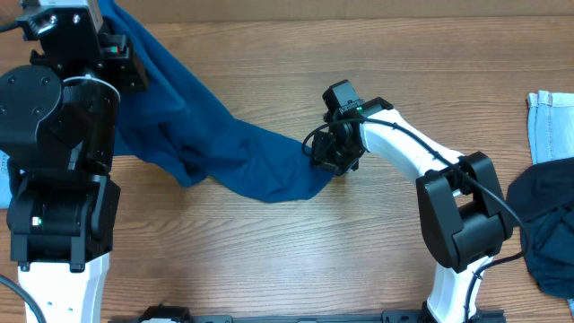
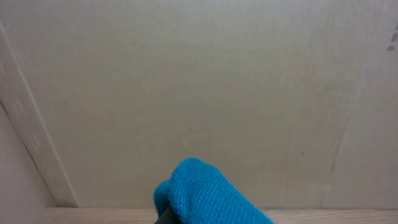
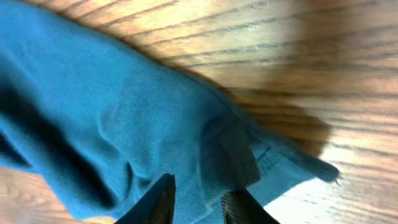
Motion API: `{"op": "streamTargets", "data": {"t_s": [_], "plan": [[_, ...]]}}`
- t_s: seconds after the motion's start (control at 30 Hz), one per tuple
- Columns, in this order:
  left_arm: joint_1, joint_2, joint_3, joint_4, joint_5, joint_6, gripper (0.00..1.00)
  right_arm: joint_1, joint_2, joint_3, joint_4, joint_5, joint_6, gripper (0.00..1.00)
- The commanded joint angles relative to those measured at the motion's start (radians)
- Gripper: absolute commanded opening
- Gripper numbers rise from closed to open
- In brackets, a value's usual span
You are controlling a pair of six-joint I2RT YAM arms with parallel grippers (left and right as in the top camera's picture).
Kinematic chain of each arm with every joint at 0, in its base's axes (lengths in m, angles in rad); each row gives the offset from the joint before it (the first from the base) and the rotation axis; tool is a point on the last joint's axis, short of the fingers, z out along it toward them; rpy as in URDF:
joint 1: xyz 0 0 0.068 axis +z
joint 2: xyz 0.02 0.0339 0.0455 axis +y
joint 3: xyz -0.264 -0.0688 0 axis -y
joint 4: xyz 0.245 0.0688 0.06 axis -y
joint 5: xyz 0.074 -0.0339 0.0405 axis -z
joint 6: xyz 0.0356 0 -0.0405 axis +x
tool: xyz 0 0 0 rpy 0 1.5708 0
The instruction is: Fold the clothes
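The clothes in play are a deep blue shirt (image 1: 224, 152) stretched from the back left down to the table's middle. My left gripper (image 1: 117, 49) is raised at the back left and shut on the shirt's upper end. In the left wrist view, blue knit (image 2: 205, 193) bulges over a sliver of dark finger (image 2: 166, 218). My right gripper (image 1: 334, 160) is down at the shirt's right end. In the right wrist view its two dark fingertips (image 3: 200, 186) straddle a fold of the blue fabric (image 3: 124, 112) with a narrow gap still between them.
Light-blue jeans (image 1: 549, 126) lie at the right edge, with a dark navy garment (image 1: 547, 224) heaped in front of them. The wooden table (image 1: 269, 251) shows around the shirt. The left wrist view faces a pale panel (image 2: 199, 81).
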Motion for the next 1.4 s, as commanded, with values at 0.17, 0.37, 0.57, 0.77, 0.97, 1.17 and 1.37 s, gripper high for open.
{"op": "streamTargets", "data": {"t_s": [0.17, 0.37, 0.57, 0.77, 0.97, 1.17, 1.37], "plan": [[0.007, -0.008, 0.040, 0.002, -0.008, 0.016, 0.04, 0.002, 0.004, -0.005, 0.011, 0.024, 0.034, 0.04], [0.007, -0.011, 0.042, -0.009, -0.004, 0.018, 0.04, -0.019, -0.090, 0.147, -0.084, 0.149, -0.078, 0.04], [0.008, -0.019, 0.066, -0.001, -0.069, 0.035, 0.04, -0.182, -0.221, 0.668, -0.372, 0.328, -0.159, 0.04], [0.008, -0.019, 0.066, -0.003, -0.332, 0.121, 0.04, -0.489, -0.222, 0.954, -0.544, 0.334, -0.248, 0.04], [0.007, -0.015, 0.066, -0.061, -0.353, 0.123, 0.04, -0.662, -0.222, 0.953, -0.598, 0.246, -0.244, 0.04], [0.007, -0.015, 0.066, -0.068, -0.338, 0.096, 0.04, -0.575, -0.175, 0.946, -0.572, 0.243, -0.268, 0.04], [0.007, -0.015, 0.066, -0.104, -0.270, 0.097, 0.04, -0.554, 0.012, 0.931, -0.617, 0.224, -0.338, 0.77]]}}
